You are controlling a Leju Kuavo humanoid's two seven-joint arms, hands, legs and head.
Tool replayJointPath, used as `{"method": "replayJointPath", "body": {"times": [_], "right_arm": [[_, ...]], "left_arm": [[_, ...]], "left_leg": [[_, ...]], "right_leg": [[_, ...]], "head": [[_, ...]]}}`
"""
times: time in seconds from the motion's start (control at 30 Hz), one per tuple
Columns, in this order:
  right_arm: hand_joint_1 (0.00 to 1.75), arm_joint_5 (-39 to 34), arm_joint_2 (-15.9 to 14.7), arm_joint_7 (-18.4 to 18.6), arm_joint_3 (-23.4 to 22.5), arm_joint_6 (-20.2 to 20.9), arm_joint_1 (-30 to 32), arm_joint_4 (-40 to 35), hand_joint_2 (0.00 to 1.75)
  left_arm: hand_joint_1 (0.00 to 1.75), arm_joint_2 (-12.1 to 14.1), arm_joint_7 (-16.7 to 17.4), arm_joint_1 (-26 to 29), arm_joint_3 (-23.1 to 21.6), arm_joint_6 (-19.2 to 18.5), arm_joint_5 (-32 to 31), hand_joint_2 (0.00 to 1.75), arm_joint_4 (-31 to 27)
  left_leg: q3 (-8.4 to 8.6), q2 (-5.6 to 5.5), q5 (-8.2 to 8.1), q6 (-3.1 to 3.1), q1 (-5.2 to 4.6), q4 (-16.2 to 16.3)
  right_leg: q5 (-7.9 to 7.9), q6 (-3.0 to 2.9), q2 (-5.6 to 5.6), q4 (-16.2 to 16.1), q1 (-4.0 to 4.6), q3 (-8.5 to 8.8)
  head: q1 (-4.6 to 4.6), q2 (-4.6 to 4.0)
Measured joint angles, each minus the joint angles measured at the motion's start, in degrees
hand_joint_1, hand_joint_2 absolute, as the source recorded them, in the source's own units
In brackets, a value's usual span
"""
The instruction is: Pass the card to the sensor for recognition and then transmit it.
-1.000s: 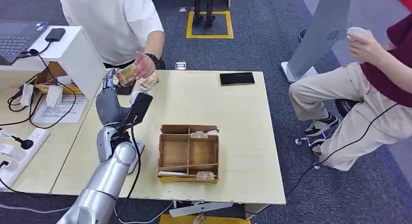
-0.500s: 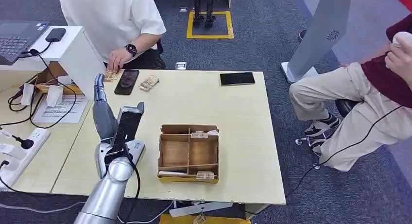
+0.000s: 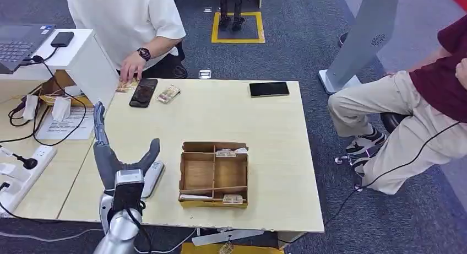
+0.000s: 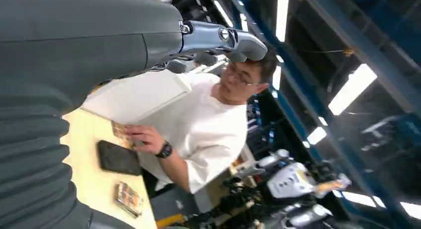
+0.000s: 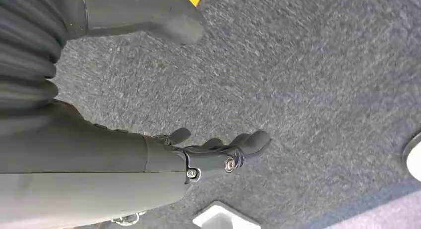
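My left hand (image 3: 114, 156) stands upright over the table's near left edge, fingers and thumb spread, holding nothing; it is also seen from behind (image 4: 149, 45). Just right of it lies a white-grey sensor device (image 3: 153, 176), partly hidden by the wrist. At the far left corner a person's hand (image 3: 132, 68) rests on a tan card (image 3: 124, 87), which also appears (image 4: 120, 131) under that hand. My right hand (image 5: 208, 157) hangs over grey carpet with its fingers loosely apart and nothing in them.
A black phone (image 3: 143, 92) and a second card bundle (image 3: 169, 93) lie beside the person's hand. A compartmented cardboard box (image 3: 213, 201) with a few cards sits mid-table, and a dark phone (image 3: 268, 89) at the far edge. A seated person (image 3: 418, 100) is on the right.
My left arm drew back from the table's far left corner to the near edge, empty. The person took the card and laid it on the table by the black phone.
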Motion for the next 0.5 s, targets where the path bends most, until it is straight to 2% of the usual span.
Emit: {"method": "replayJointPath", "body": {"times": [0.1,0.3,0.5], "right_arm": [[0.0,0.41,0.15,-0.42,-1.0,0.0,-0.03,-0.5,1.75],[0.0,0.81,0.31,-0.63,-2.27,0.0,-0.07,-1.07,1.75],[0.0,5.9,0.63,-3.91,-8.35,0.0,-1.35,-1.16,1.75]], "left_arm": [[0.0,1.12,-2.16,2.52,-1.7,-1.11,1.72,1.75,-2.81],[0.0,2.4,-2.66,4.42,-3.1,-1.51,2.42,1.75,-5.4],[0.0,3.39,-8.2,7.87,-5.18,-5.99,7.15,1.75,-7.95]], "left_leg": [[0.01,0.0,0.0,0.0,0.0,0.0],[0.03,-0.01,0.01,0.0,0.0,0.0],[0.03,-0.02,0.01,0.0,0.0,-0.01]], "right_leg": [[0.0,0.0,-0.01,0.0,0.0,0.0],[0.01,0.0,-0.03,0.0,0.0,0.04],[0.01,-0.01,-0.04,0.0,0.0,0.04]], "head": [[0.0,0.02],[-0.02,0.02],[0.0,0.02]]}}
